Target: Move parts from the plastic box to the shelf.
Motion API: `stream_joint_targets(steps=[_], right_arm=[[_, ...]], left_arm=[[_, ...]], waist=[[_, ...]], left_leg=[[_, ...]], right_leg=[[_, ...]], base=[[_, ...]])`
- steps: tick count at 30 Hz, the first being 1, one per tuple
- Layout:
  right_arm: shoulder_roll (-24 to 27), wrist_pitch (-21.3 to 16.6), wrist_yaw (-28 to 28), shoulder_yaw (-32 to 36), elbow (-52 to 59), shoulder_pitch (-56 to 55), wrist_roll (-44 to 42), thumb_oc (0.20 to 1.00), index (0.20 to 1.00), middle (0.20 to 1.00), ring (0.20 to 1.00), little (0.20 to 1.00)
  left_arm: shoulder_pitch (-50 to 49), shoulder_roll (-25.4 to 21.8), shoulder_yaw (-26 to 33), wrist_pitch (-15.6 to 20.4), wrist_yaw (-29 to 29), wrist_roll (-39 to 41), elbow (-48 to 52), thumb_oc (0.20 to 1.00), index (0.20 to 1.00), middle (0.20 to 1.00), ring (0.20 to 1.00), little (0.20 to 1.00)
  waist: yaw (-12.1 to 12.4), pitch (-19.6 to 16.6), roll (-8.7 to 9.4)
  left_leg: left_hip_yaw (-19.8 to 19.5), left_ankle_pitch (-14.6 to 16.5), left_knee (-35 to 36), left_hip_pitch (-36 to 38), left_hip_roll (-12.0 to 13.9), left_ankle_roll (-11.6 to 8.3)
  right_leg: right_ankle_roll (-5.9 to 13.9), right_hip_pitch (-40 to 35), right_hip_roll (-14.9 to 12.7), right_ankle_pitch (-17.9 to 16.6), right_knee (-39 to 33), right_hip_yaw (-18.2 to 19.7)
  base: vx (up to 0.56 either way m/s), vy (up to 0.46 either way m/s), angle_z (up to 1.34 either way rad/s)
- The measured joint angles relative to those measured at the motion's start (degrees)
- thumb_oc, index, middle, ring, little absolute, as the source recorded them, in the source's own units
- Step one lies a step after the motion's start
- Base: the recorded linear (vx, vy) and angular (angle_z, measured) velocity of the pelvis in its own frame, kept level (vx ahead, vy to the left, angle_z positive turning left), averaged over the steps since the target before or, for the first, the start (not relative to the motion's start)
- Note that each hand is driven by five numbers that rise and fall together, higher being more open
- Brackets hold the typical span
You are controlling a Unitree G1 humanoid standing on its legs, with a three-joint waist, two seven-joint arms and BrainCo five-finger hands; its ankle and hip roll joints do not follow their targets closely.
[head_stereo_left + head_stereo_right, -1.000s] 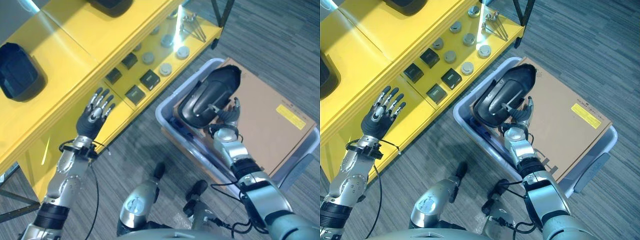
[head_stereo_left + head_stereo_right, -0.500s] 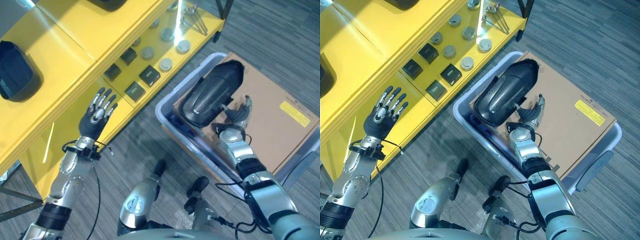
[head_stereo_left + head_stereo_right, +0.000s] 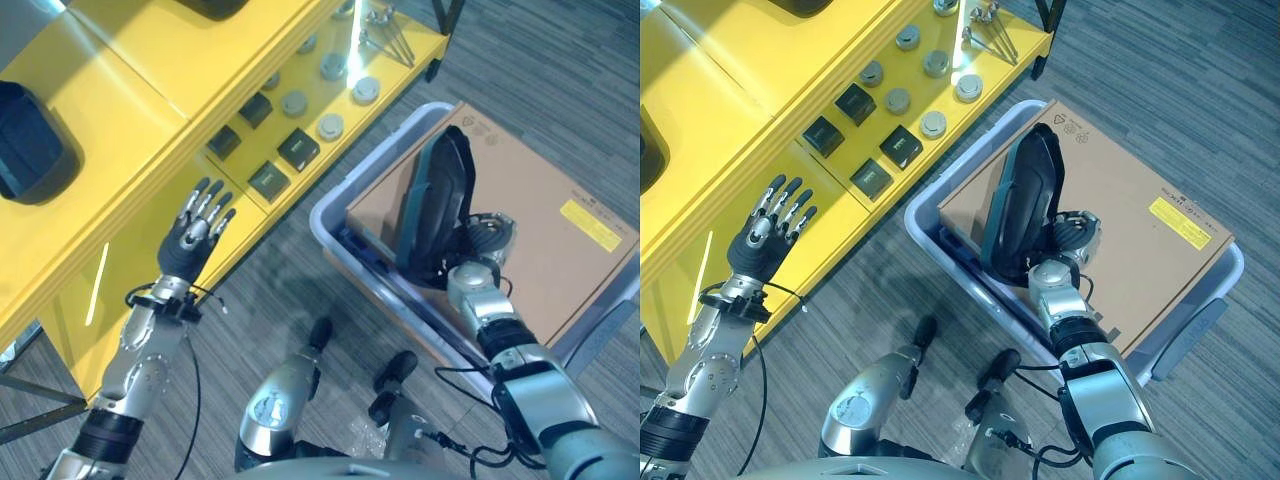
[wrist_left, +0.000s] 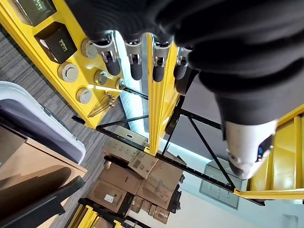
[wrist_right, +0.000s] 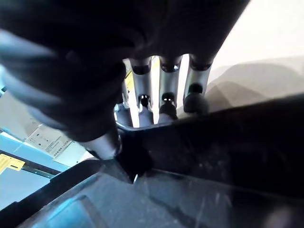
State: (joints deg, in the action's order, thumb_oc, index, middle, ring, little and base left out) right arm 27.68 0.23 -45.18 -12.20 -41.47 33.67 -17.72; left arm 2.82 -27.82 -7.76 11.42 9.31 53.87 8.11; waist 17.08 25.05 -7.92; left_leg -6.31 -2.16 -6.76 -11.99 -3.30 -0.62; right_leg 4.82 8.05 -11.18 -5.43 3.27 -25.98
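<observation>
A large black moulded part (image 3: 433,205) stands tilted on its edge in the pale plastic box (image 3: 322,218), on a brown cardboard box (image 3: 545,195). My right hand (image 3: 486,234) is at the part's right side. In the right wrist view its fingers (image 5: 166,90) hook over the part's rim (image 5: 223,142) with the thumb pressed against the other face. My left hand (image 3: 193,228) is raised with straight, spread fingers in front of the yellow shelf (image 3: 120,100), touching nothing.
The shelf's lower level holds small black blocks (image 3: 298,150), round metal discs (image 3: 330,127) and a bundle of bolts (image 3: 385,35). Another black part (image 3: 30,145) lies on the upper level at the left. Grey carpet (image 3: 560,60) surrounds the box.
The right hand has turned the black part from lying flat to standing on its edge, and moved a little right. The left hand has stayed in place.
</observation>
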Motion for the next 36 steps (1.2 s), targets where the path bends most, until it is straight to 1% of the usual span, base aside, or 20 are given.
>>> stream_joint_targets(steps=[3,5,7,9,11,13,14,17,18,22,24,25,27,29,30,31,32,33,34,36], right_arm=[[0.06,-0.64,-0.08,0.05,0.44,-0.15,-0.22,0.2,0.2,0.2,0.2,0.2],[0.18,-2.25,-0.21,0.63,6.19,-2.84,-0.73,0.2,0.2,0.2,0.2,0.2],[0.85,-2.4,-0.37,2.3,19.55,-8.39,-0.94,0.2,0.2,0.2,0.2,0.2],[1.65,-2.86,-0.26,3.9,25.83,-10.57,-0.34,0.2,0.2,0.2,0.2,0.2],[2.35,-3.4,0.16,6.75,31.18,-13.36,0.3,0.2,0.2,0.2,0.2,0.2],[2.53,-5.08,0.28,10.26,32.38,-14.97,1.41,0.2,0.2,0.2,0.2,0.2],[2.59,-5.21,0.3,11.29,32.39,-15.39,1.5,0.2,0.2,0.2,0.2,0.2],[2.58,-5.16,0.49,12.39,32.4,-17.3,1.51,0.2,0.2,0.2,0.2,0.2],[2.52,-4.94,0.81,12.72,32.4,-18.38,1.67,0.2,0.2,0.2,0.2,0.2],[2.4,-4.79,1.04,12.57,32.41,-20.37,2.37,0.2,0.2,0.2,0.2,0.2],[2.37,-4.79,1.03,12.44,32.65,-21.22,2.47,0.2,0.2,0.2,0.2,0.2],[2.37,-4.79,1.22,12.32,32.83,-21.88,2.49,0.2,0.2,0.2,0.2,0.2],[2.37,-4.77,1.36,11.84,32.83,-22.15,3.29,0.2,0.2,0.2,0.2,0.2],[2.41,-4.77,1.55,10.34,32.83,-22.06,4.23,0.2,0.2,0.2,0.2,0.2],[2.41,-4.65,2.42,9.26,32.83,-22.0,4.52,0.2,0.2,0.2,0.2,0.2],[2.41,-4.43,2.87,8.4,32.83,-21.89,4.68,0.2,0.2,0.2,0.2,0.2],[2.41,-4.23,3.11,7.71,32.83,-21.88,4.7,0.2,0.2,0.2,0.2,0.2],[2.43,-3.64,3.58,5.98,32.72,-21.85,4.7,0.2,0.2,0.2,0.2,0.2],[2.41,-3.55,3.83,5.26,32.73,-21.84,4.71,0.2,0.2,0.2,0.2,0.2],[2.47,-3.23,4.7,3.16,32.25,-21.23,4.92,0.2,0.2,0.2,0.2,0.2]], left_arm=[[-0.25,0.0,0.01,0.01,0.52,-0.02,0.01,1.0,1.0,1.0,1.0,1.0],[-0.35,-0.03,0.02,0.03,1.22,-0.05,0.07,1.0,1.0,1.0,1.0,1.0],[-2.16,-0.15,1.27,-0.03,1.64,-0.05,0.81,1.0,1.0,1.0,1.0,1.0],[-3.4,-0.11,2.4,-0.16,2.3,-0.04,2.63,1.0,1.0,1.0,1.0,1.0],[-3.85,-0.11,3.59,-0.91,3.23,-0.06,4.67,1.0,1.0,1.0,1.0,1.0],[-3.94,-0.13,5.29,-1.82,4.14,-0.05,7.11,1.0,1.0,1.0,1.0,1.0],[-3.49,-0.12,5.33,-2.4,4.21,-0.05,7.06,1.0,1.0,1.0,1.0,1.0],[-3.08,-0.11,5.18,-4.65,4.59,-0.07,6.99,1.0,1.0,1.0,1.0,1.0],[-2.76,-0.04,5.1,-6.07,4.85,-0.04,6.99,1.0,1.0,1.0,1.0,1.0],[-2.91,0.76,4.72,-9.27,5.32,-0.07,6.92,1.0,1.0,1.0,1.0,1.0],[-3.0,0.88,3.54,-11.28,5.93,-0.18,6.8,1.0,1.0,1.0,1.0,1.0],[-2.62,0.85,1.94,-12.99,6.57,-0.19,6.73,1.0,1.0,1.0,1.0,1.0],[-1.44,0.93,0.12,-14.83,7.58,-0.22,6.7,1.0,1.0,1.0,1.0,1.0],[1.33,0.97,-3.27,-17.43,7.54,-0.18,6.41,1.0,1.0,1.0,1.0,1.0],[4.5,1.12,-6.03,-20.23,6.99,-0.09,6.17,1.0,1.0,1.0,1.0,1.0],[6.23,1.39,-7.5,-21.8,6.84,-0.03,5.88,1.0,1.0,1.0,1.0,1.0],[7.14,1.76,-8.33,-22.72,6.66,-0.02,5.67,1.0,1.0,1.0,1.0,1.0],[8.99,3.26,-9.98,-24.67,5.32,0.15,4.79,1.0,1.0,1.0,1.0,1.0],[10.06,3.71,-10.98,-25.42,4.72,0.59,3.87,1.0,1.0,1.0,1.0,1.0],[12.88,4.86,-13.7,-27.81,2.95,1.79,1.35,1.0,1.0,1.0,1.0,1.0]], waist=[[-0.18,0.01,0.01],[-0.41,0.03,0.04],[-1.54,0.34,0.32],[-2.5,0.49,0.69],[-2.78,0.36,1.13],[-3.81,-0.66,2.5],[-4.62,-1.19,3.04],[-5.83,-2.72,4.26],[-6.4,-3.13,4.43],[-6.68,-5.67,4.43],[-7.02,-7.85,4.61],[-7.71,-9.24,4.66],[-8.41,-9.7,4.69],[-9.18,-11.23,4.87],[-9.86,-12.03,4.94],[-10.0,-12.58,4.92],[-10.42,-13.05,5.01],[-11.51,-14.1,5.13],[-11.73,-14.5,5.15],[-13.08,-15.09,5.27]], left_leg=[[0.01,-0.01,0.06,0.1,0.01,0.0],[0.06,-0.03,0.3,0.63,0.02,0.02],[0.31,-0.05,1.74,3.75,0.07,0.05],[0.38,0.05,2.71,5.82,0.22,-0.03],[1.05,0.05,4.13,8.55,0.43,-0.03],[2.03,0.11,5.28,10.08,0.69,-0.09],[2.06,0.16,5.43,10.59,0.79,-0.18],[2.8,0.14,5.8,11.4,1.04,-0.15],[3.32,0.19,6.17,12.66,1.18,-0.21],[4.71,0.64,7.18,14.55,1.62,-0.64],[4.88,1.13,7.56,14.99,1.94,-1.0],[5.08,1.14,7.97,15.82,2.11,-1.01],[5.29,1.13,7.99,17.1,2.16,-0.69],[6.02,1.28,8.07,17.34,2.26,-0.62],[6.48,1.3,8.23,17.74,2.28,-0.57],[6.66,1.25,8.44,17.93,2.28,-0.51],[6.84,1.22,8.76,18.09,2.28,-0.48],[7.52,1.19,9.07,18.61,2.3,-0.44],[7.87,1.19,9.12,18.8,2.34,-0.43],[8.13,1.2,9.17,19.19,2.41,-0.43]], right_leg=[[-0.03,-0.05,0.0,-0.03,-0.02,0.0],[-0.24,-0.51,0.06,-0.22,-0.24,0.01],[-0.16,-3.13,0.23,-0.16,-0.97,0.2],[-0.1,-5.02,0.39,-0.15,-1.7,0.26],[0.04,-7.02,0.64,-0.09,-2.28,0.78],[0.18,-8.11,0.91,0.01,-2.49,1.81],[0.12,-8.14,1.01,-0.05,-2.64,1.82],[0.02,-8.67,1.32,-0.13,-3.11,2.36],[0.09,-10.24,1.58,-0.38,-4.04,2.47],[0.07,-11.96,2.18,-0.69,-5.36,3.44],[0.07,-12.3,2.54,-0.72,-5.83,3.62],[-0.01,-13.03,2.79,-0.85,-6.38,3.73],[0.0,-14.23,2.94,-0.84,-6.66,3.98],[-0.01,-14.13,3.05,-0.92,-6.75,4.81],[-0.03,-14.22,3.09,-1.05,-6.8,5.25],[0.01,-14.29,3.11,-1.12,-6.8,5.44],[0.03,-14.28,3.12,-1.15,-6.82,5.6],[0.02,-14.3,3.2,-1.24,-6.94,6.27],[0.01,-14.3,3.26,-1.33,-7.0,6.66],[0.0,-14.66,3.4,-1.62,-7.44,6.96]], base=[[0.0,-0.026,0.0],[0.04,-0.055,0.0],[0.09,-0.068,-0.04],[0.12,-0.067,-0.06],[0.11,-0.075,-0.17],[0.1,-0.08,-0.22],[0.08,-0.068,-0.1],[0.12,-0.074,-0.11],[0.11,-0.062,-0.13],[0.06,-0.046,-0.14],[0.06,-0.056,-0.1],[0.06,-0.046,-0.04],[0.07,-0.025,-0.08],[0.08,-0.015,-0.17],[0.07,-0.01,-0.19],[0.06,-0.008,-0.15],[0.06,-0.008,-0.18],[0.06,-0.011,-0.21],[0.06,-0.014,-0.22],[0.05,-0.014,-0.11]])
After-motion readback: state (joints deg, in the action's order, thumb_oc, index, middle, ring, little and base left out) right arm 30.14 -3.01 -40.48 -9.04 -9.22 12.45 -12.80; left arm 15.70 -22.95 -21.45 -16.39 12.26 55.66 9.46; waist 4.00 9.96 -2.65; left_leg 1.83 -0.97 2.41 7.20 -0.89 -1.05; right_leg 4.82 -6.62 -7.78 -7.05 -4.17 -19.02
